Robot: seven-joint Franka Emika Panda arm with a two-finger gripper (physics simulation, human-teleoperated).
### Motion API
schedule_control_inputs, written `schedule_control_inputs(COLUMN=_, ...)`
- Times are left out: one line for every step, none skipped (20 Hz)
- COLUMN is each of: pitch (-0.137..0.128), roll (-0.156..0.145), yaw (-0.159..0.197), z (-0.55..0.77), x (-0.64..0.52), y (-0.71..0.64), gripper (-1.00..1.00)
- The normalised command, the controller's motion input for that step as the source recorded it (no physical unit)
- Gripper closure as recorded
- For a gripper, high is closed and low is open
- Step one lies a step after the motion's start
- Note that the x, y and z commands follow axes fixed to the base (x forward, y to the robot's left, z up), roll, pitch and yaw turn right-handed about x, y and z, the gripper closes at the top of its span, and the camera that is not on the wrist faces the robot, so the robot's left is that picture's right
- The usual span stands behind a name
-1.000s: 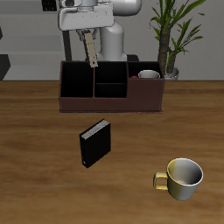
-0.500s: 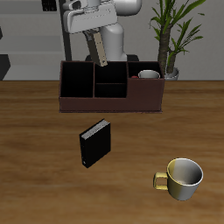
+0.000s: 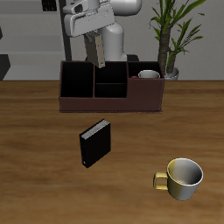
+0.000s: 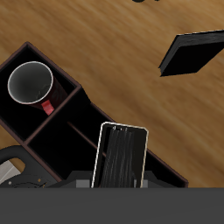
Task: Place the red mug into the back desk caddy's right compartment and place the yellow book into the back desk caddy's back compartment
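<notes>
The arm stands behind the worktop (image 3: 35, 131), its wrist raised above the back desk caddy (image 3: 112, 87) and tipped so that the pincer (image 3: 96, 39) points down toward the caddy's middle sections. The pincer is closed on the yellow book (image 3: 99, 51), which hangs from it on a slight slant, clear of the caddy's rim. In the wrist view the yellow book (image 4: 121, 156) shows as a thin dark slab with a pale edge, over the dividers between the small compartments; which one lies directly under it cannot be told. The red mug (image 3: 149, 75) sits upright in the right compartment at the caddy's end. A black book (image 3: 95, 143) stands on the worktop nearer the front edge. A yellow-gold mug (image 3: 182, 178) rests nearer that edge too, well apart from the caddy.
</notes>
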Motion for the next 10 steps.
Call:
schedule_control_inputs(pitch=0.024, roll=0.019, yaw=0.119, z=0.06, x=-0.09, y=0.06, gripper=1.00)
schedule_control_inputs(pitch=0.002, roll=0.036, yaw=0.110, z=0.13, x=-0.08, y=0.12, gripper=1.00)
schedule_control_inputs(pitch=-0.035, roll=-0.031, yaw=0.159, z=0.15, x=-0.09, y=-0.02, gripper=1.00)
schedule_control_inputs(pitch=-0.006, roll=-0.014, yaw=0.024, z=0.14, x=-0.04, y=0.00, gripper=1.00)
schedule_control_inputs(pitch=-0.047, roll=0.025, yaw=0.017, z=0.25, x=-0.06, y=0.12, gripper=1.00)
schedule_control_inputs(pitch=-0.110, roll=0.064, yaw=0.200, z=0.26, x=-0.07, y=0.21, gripper=1.00)
schedule_control_inputs(pitch=0.001, roll=-0.014, yaw=0.034, z=0.27, x=0.00, y=0.09, gripper=1.00)
schedule_control_inputs(pitch=-0.129, roll=0.049, yaw=0.171, z=0.24, x=-0.14, y=0.22, gripper=1.00)
schedule_control_inputs(pitch=0.042, roll=0.085, yaw=0.155, z=0.11, x=0.04, y=0.24, gripper=1.00)
schedule_control_inputs(pitch=-0.086, roll=-0.029, yaw=0.186, z=0.12, x=0.01, y=0.14, gripper=1.00)
